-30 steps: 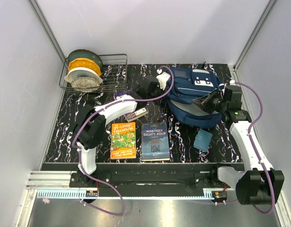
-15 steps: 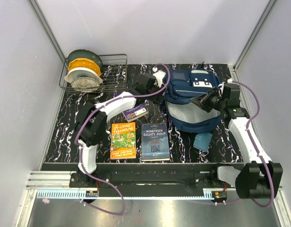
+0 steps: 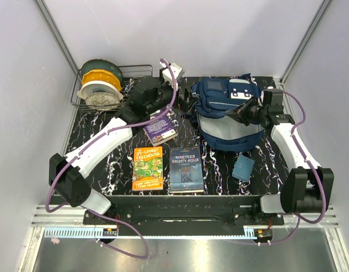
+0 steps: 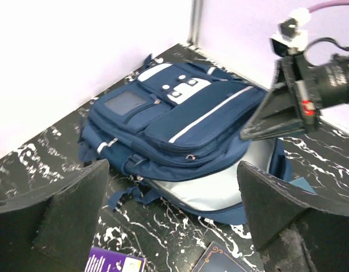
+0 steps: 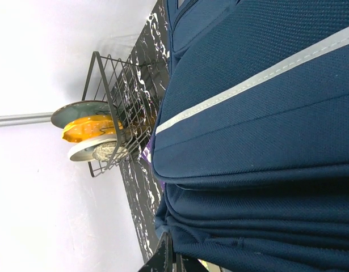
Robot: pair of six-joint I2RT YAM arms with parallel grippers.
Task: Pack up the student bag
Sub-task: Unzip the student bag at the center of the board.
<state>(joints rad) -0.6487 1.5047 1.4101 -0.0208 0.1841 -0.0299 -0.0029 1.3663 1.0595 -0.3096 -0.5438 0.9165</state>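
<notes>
Top external view: the bag point(image 3: 219, 99) lies at the far right of the desk point(image 3: 219, 170), close to the back wall, its mouth gaping toward the near edge with pale lining showing. The right hand point(image 3: 235, 115) is pinched shut on the edge of the upper flap and holds it lifted. The left hand point(image 3: 184, 99) hovers just left of the bag, fingers spread wide with nothing between them. A purple book point(image 3: 160, 130) lies near it. An orange book point(image 3: 148, 168) and a dark book point(image 3: 186, 169) sit by the front edge, with a teal pouch point(image 3: 243, 168) to their right.
</notes>
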